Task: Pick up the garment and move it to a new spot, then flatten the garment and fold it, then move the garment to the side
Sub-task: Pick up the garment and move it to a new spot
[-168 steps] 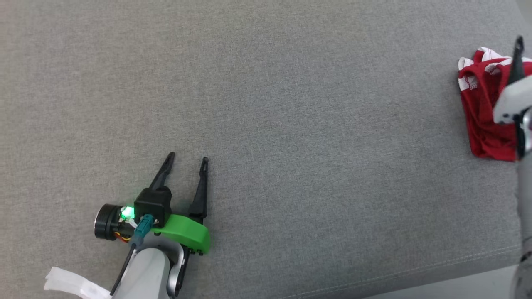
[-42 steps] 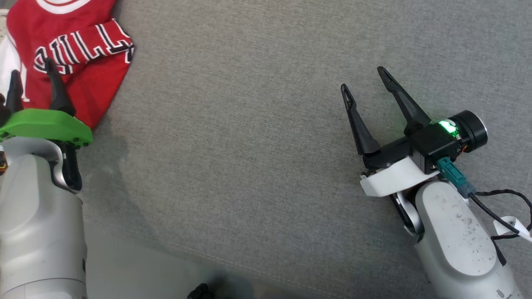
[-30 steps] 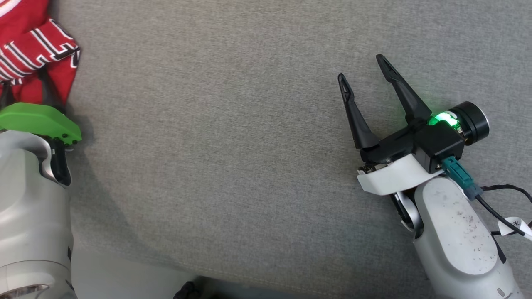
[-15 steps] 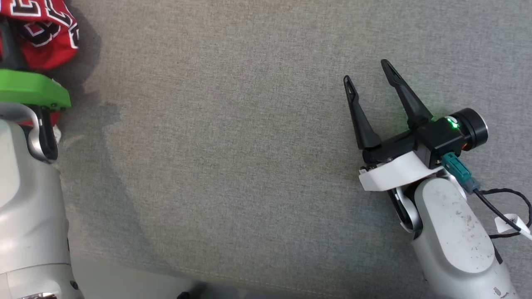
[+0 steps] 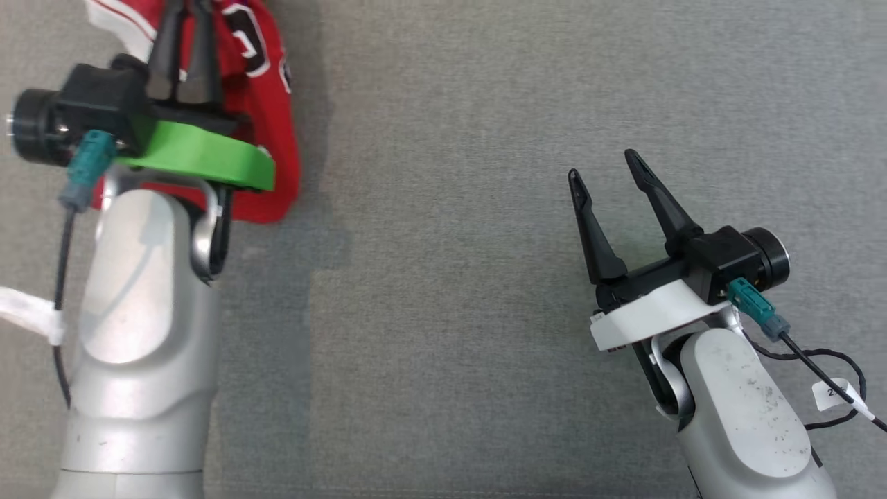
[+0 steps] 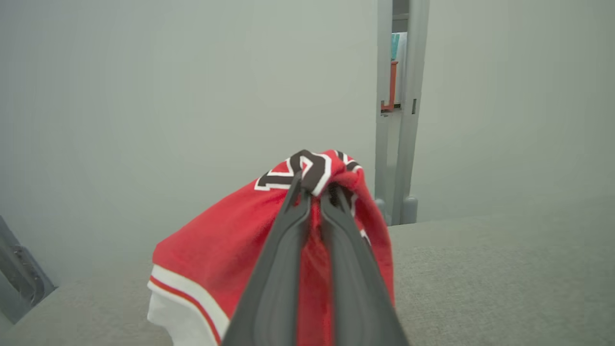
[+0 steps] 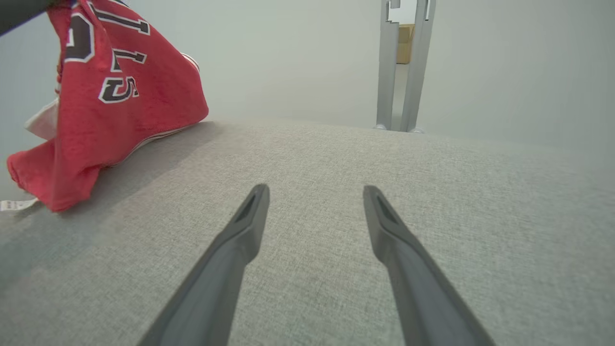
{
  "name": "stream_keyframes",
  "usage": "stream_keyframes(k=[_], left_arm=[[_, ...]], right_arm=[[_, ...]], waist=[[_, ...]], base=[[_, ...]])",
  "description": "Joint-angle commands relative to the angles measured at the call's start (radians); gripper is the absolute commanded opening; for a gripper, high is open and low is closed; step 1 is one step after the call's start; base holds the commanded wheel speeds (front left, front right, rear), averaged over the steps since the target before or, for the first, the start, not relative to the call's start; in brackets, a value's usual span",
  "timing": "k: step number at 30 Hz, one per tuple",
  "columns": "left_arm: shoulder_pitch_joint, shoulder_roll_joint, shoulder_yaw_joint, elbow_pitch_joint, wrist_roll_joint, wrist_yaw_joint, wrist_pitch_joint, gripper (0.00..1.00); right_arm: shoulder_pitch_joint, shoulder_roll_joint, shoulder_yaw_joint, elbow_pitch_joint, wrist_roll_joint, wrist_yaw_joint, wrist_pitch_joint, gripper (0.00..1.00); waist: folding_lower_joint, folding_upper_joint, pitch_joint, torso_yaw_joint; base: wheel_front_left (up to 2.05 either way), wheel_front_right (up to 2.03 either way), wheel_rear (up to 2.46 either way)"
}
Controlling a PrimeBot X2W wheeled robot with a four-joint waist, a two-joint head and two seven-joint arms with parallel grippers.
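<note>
Left gripper (image 6: 314,190) pinched tight on a bunched red basketball jersey (image 6: 216,250) with white trim, hanging at the left over coarse grey woven upholstery (image 5: 443,277). Right gripper (image 5: 602,163) spread wide, empty. Crumpled lettering is unreadable.

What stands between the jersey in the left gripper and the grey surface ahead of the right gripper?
Nothing visible. The left gripper is shut on the red jersey, and the grey cushion between it and the open right gripper carries no other object.
</note>
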Motion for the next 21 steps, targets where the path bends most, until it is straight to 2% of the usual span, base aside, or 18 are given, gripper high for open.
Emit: stream_keyframes(k=[1,8,14,18,21], left_arm=[[0.014,-0.005,-0.028,-0.010,-0.016,-0.003,0.000,0.00],[0.009,-0.035,-0.231,-0.022,-0.084,-0.003,0.000,0.00],[0.010,-0.041,-0.368,-0.102,-0.198,-0.003,0.000,0.00],[0.023,-0.039,-0.419,-0.143,-0.242,0.015,0.000,0.00],[0.029,-0.037,-0.399,-0.087,-0.217,0.032,0.000,0.00]], right_arm=[[0.016,0.001,0.004,-0.002,0.014,-0.002,0.000,1.00],[0.039,0.001,0.006,-0.005,0.072,-0.002,0.000,1.00],[0.065,0.001,-0.002,-0.004,0.099,-0.002,0.000,1.00],[0.083,0.002,-0.012,-0.001,0.095,-0.002,0.000,1.00],[0.081,0.002,-0.017,-0.003,0.100,-0.002,0.000,1.00]], waist=[[0.0000,-0.0001,-0.066,-0.112],[0.0000,-0.0001,-0.087,-0.252],[0.0000,-0.0001,-0.108,-0.317],[0.0000,-0.0001,-0.115,-0.329],[0.0000,-0.0001,-0.110,-0.336]], base=[[0.00,0.00,0.00],[0.00,0.00,0.00],[0.00,0.00,0.00],[0.00,0.00,0.00],[0.00,0.00,0.00]])
